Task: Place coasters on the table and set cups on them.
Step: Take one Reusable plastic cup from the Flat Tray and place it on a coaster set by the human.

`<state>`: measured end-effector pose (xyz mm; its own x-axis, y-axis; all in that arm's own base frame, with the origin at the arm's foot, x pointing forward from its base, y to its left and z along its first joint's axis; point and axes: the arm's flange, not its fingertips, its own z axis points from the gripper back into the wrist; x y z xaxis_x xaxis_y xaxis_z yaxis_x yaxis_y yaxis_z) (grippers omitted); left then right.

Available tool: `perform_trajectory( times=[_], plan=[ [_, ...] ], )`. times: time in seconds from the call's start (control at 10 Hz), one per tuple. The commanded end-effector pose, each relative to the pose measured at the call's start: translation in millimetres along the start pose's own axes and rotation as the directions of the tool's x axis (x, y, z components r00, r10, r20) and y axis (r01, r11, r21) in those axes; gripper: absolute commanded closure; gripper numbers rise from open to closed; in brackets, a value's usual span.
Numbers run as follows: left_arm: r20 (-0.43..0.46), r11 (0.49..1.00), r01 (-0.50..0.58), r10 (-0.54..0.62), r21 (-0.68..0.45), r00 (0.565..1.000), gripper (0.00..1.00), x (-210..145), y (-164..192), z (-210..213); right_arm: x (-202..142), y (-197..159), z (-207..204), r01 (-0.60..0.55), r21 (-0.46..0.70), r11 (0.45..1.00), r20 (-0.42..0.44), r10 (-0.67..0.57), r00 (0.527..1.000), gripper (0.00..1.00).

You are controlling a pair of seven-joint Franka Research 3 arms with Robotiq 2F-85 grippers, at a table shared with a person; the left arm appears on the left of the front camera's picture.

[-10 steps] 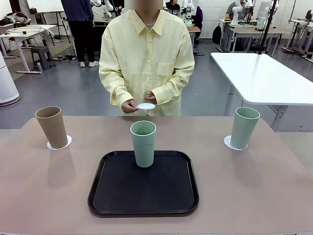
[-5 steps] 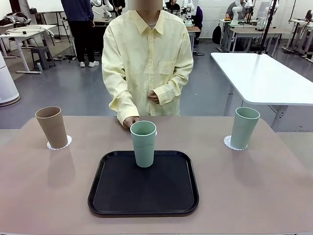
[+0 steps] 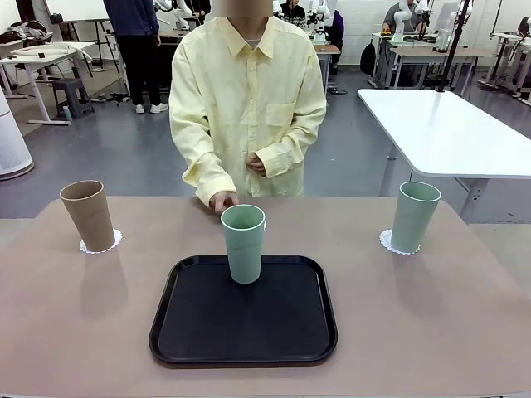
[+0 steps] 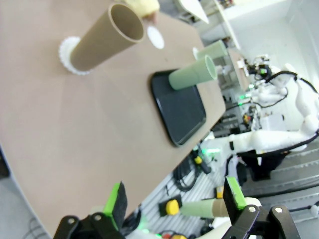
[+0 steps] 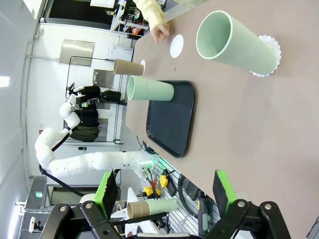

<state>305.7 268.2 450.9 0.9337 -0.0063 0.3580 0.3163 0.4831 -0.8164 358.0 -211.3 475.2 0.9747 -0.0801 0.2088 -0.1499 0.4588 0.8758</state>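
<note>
Front view: shows the middle cup (image 3: pixel 243 243) upright on the tray (image 3: pixel 199 332), long axis vertical, with a person's hand (image 3: pixel 222 200) down on the worktop (image 3: pixel 415 315) just behind the cup's rim. Hides the patch of worktop directly beyond that cup. Shows the tan cup (image 3: pixel 87 214) on the left coaster (image 3: pixel 100 243) and the right cup (image 3: pixel 414 215) on the right coaster (image 3: pixel 387 241); reads as two pairs of three done. Left wrist view: has the left jaws spread wide at the bottom edge, green pads well apart, nothing between them, back off the worktop's near edge. Puts the tan cup nearest, the tray and middle cup farther on, and the third coaster (image 4: pixel 155 37) flat on bare worktop past the tray's far rim, near the hand. Right wrist view: has the right jaws likewise wide open and empty, back from the edge. Puts the right cup nearest, then the middle cup on the tray, with the third coaster (image 5: pixel 176 46) apart from the tray and just beside the hand (image 5: pixel 160 33). Turns, probably, on the third coaster lying straight past the middle cup on the person's side; calls for carrying the cup over the tray's far rim, away from both jaws. Looks about equally far from either; cannot tell the nearer. Leaves the hand closest by far. Renders the lace edge too small to make out.
</note>
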Motion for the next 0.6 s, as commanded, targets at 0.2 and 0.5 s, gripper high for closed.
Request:
perform_trajectory(
  times=[0.2,0.5],
  plan=[
    [0.017,1.000,-0.012,0.012,-0.013,1.000,0.00,0.9,-3.3,1.2,-1.4,1.0,-2.8,0.006,-0.001,1.000,0.018,-0.006,1.000,0.00],
    [0.017,1.000,-0.012,0.012,-0.013,1.000,0.00,0.9,-3.3,1.2,-1.4,1.0,-2.8,0.006,-0.001,1.000,0.018,-0.006,1.000,0.00]
  ],
)
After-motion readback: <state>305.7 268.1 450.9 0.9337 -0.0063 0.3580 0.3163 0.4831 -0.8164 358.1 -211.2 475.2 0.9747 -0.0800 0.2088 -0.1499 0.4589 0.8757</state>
